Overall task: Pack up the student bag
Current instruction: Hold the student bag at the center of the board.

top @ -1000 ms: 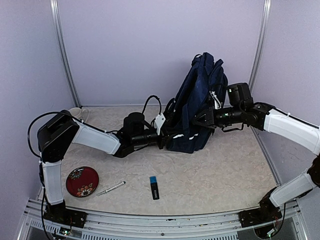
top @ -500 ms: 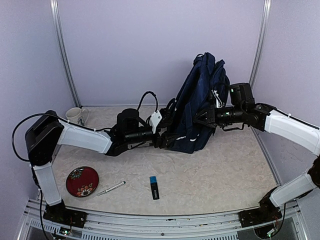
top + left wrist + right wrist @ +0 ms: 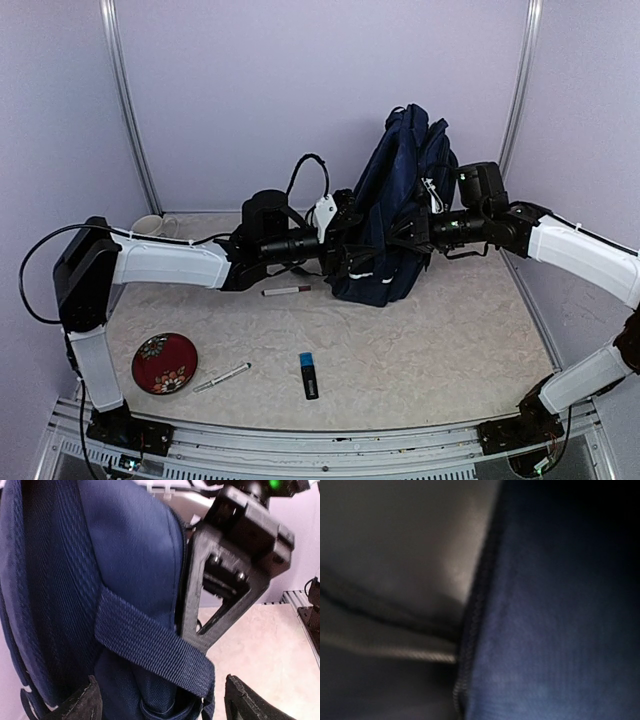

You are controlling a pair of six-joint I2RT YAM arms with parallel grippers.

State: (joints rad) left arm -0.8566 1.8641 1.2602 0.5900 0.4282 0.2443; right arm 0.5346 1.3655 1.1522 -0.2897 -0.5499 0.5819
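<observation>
The student bag (image 3: 398, 200), navy with white trim, stands tilted at the back of the table. My left gripper (image 3: 350, 242) is open at its left side. In the left wrist view the two fingertips (image 3: 91, 702) stand wide apart around a navy strap (image 3: 150, 647) without gripping it. My right gripper (image 3: 418, 236) reaches in from the right and is shut on the bag's zipper edge. Its black finger (image 3: 195, 600) shows against the fabric. The right wrist view shows only navy cloth (image 3: 555, 630), a zipper (image 3: 465, 645) and grey lining (image 3: 395, 555) up close. A white marker with a dark red cap lies on the table under my left arm.
A red patterned plate (image 3: 164, 362), a white pen (image 3: 222, 377) and a black stick with a blue cap (image 3: 309, 375) lie near the front. A white mug (image 3: 150, 227) stands at the back left. Walls close off three sides.
My left gripper has opened and moved right and up against the bag. The white marker now lies on the table below it. The right arm has hardly moved.
</observation>
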